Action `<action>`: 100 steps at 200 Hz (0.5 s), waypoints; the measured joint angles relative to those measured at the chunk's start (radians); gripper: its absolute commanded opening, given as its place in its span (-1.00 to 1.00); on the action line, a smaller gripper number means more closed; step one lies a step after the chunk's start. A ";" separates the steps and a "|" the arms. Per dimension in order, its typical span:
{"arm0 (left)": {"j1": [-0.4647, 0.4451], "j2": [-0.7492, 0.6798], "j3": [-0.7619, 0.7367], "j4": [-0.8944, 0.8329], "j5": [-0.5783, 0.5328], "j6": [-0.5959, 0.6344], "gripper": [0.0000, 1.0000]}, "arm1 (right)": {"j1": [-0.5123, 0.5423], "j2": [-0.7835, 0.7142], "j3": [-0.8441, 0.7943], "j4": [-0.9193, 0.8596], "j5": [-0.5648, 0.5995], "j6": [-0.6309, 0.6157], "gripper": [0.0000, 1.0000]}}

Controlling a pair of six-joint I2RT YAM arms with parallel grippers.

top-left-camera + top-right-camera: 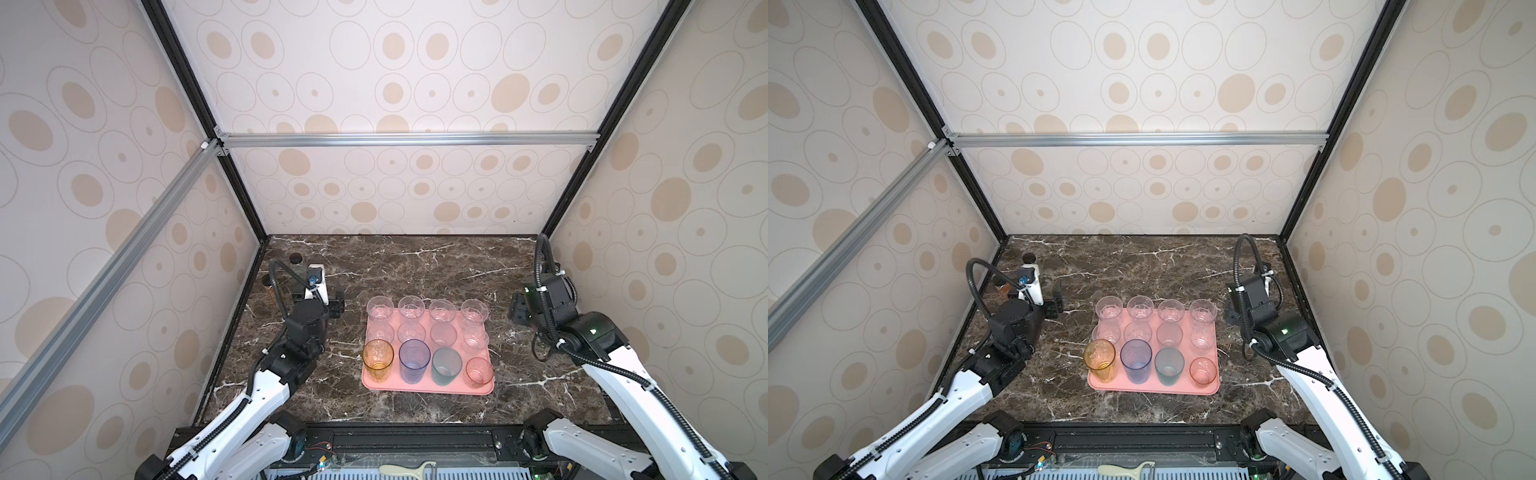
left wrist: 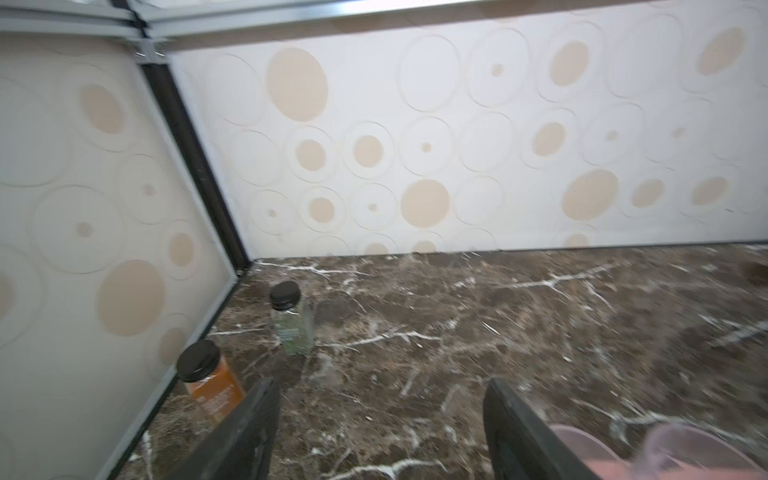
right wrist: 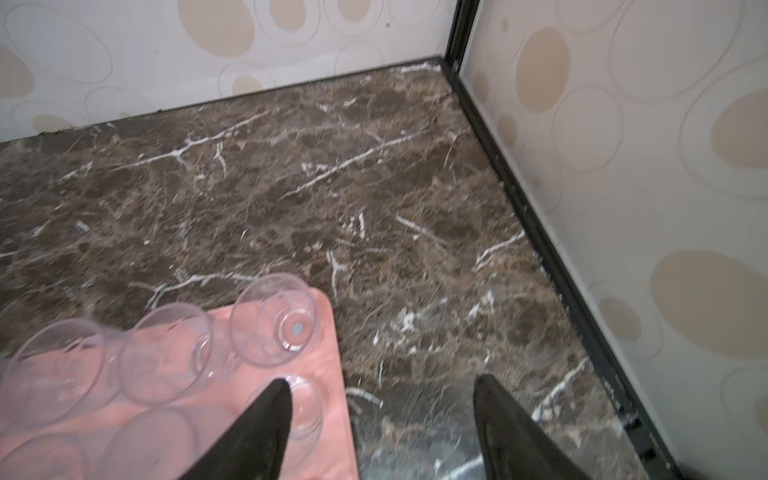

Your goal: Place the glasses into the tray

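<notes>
The salmon-pink tray (image 1: 428,388) (image 1: 1154,390) lies mid-table and holds several upright glasses in three rows. The front row is amber (image 1: 377,358), blue (image 1: 414,358), teal (image 1: 446,365) and pink (image 1: 478,371). Clear glasses (image 1: 411,308) fill the rows behind. My left gripper (image 1: 336,305) (image 2: 380,382) hangs open left of the tray's far corner, with only marble between its fingers. The right gripper (image 1: 519,311) (image 3: 382,379) is open off the tray's far right corner (image 3: 336,365), one finger over a clear glass (image 3: 309,409), holding nothing.
Two small black-capped bottles stand in the far left corner, one clear (image 2: 291,320) and one orange (image 2: 212,382), close to my left gripper. Patterned walls enclose the dark marble table (image 1: 415,266) on three sides. A black rail (image 1: 415,436) runs along the front edge.
</notes>
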 measured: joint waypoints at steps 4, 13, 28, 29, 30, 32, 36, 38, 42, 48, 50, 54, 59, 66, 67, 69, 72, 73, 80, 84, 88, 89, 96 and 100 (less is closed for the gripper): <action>0.003 0.000 -0.025 0.034 -0.021 0.010 0.58 | -0.007 0.000 -0.027 0.038 0.018 -0.005 0.57; 0.010 0.003 -0.081 0.111 -0.064 0.020 0.59 | -0.021 0.003 -0.093 0.123 0.050 -0.029 0.63; 0.018 0.021 -0.158 0.212 -0.111 0.032 0.60 | -0.048 0.018 -0.192 0.256 0.083 -0.059 0.68; 0.019 0.023 -0.161 0.217 -0.112 0.033 0.60 | -0.050 0.019 -0.196 0.261 0.084 -0.060 0.68; 0.019 0.026 -0.167 0.226 -0.119 0.034 0.59 | -0.053 0.021 -0.202 0.271 0.086 -0.061 0.68; 0.020 0.031 -0.174 0.240 -0.121 0.035 0.60 | -0.056 0.022 -0.209 0.282 0.087 -0.064 0.69; 0.021 0.042 -0.185 0.260 -0.128 0.036 0.59 | -0.067 0.031 -0.228 0.311 0.095 -0.069 0.69; 0.021 0.048 -0.191 0.272 -0.132 0.037 0.59 | -0.072 0.035 -0.236 0.324 0.095 -0.071 0.70; 0.021 0.062 -0.200 0.293 -0.138 0.038 0.60 | -0.084 0.047 -0.250 0.351 0.101 -0.076 0.70; 0.021 0.082 -0.210 0.322 -0.147 0.040 0.60 | -0.101 0.066 -0.265 0.387 0.106 -0.081 0.71; 0.022 0.090 -0.214 0.336 -0.149 0.042 0.60 | -0.111 0.075 -0.269 0.399 0.107 -0.083 0.71; 0.022 0.104 -0.221 0.360 -0.155 0.042 0.60 | -0.121 0.085 -0.275 0.417 0.108 -0.085 0.71; 0.023 0.121 -0.231 0.392 -0.164 0.044 0.60 | -0.139 0.104 -0.282 0.443 0.109 -0.087 0.71; 0.023 0.145 -0.245 0.435 -0.179 0.047 0.60 | -0.164 0.130 -0.291 0.478 0.113 -0.089 0.72; 0.023 0.147 -0.246 0.440 -0.180 0.048 0.60 | -0.166 0.132 -0.292 0.482 0.113 -0.089 0.72; 0.024 0.155 -0.249 0.452 -0.185 0.050 0.60 | -0.172 0.141 -0.296 0.494 0.114 -0.089 0.71; 0.024 0.164 -0.254 0.470 -0.193 0.051 0.61 | -0.182 0.151 -0.302 0.510 0.116 -0.089 0.71; 0.024 0.169 -0.257 0.476 -0.196 0.051 0.60 | -0.184 0.153 -0.303 0.514 0.116 -0.089 0.71; 0.027 0.194 -0.269 0.520 -0.210 0.057 0.61 | -0.201 0.172 -0.319 0.549 0.117 -0.090 0.72; 0.030 0.212 -0.275 0.548 -0.218 0.064 0.62 | -0.209 0.182 -0.329 0.571 0.117 -0.090 0.72; 0.032 0.229 -0.281 0.575 -0.225 0.069 0.62 | -0.215 0.189 -0.339 0.588 0.116 -0.092 0.72; 0.033 0.233 -0.282 0.580 -0.226 0.071 0.62 | -0.217 0.192 -0.343 0.596 0.117 -0.092 0.72; 0.036 0.264 -0.290 0.626 -0.239 0.080 0.63 | -0.225 0.204 -0.363 0.627 0.117 -0.095 0.72; 0.038 0.280 -0.294 0.650 -0.245 0.085 0.63 | -0.230 0.209 -0.374 0.645 0.116 -0.096 0.72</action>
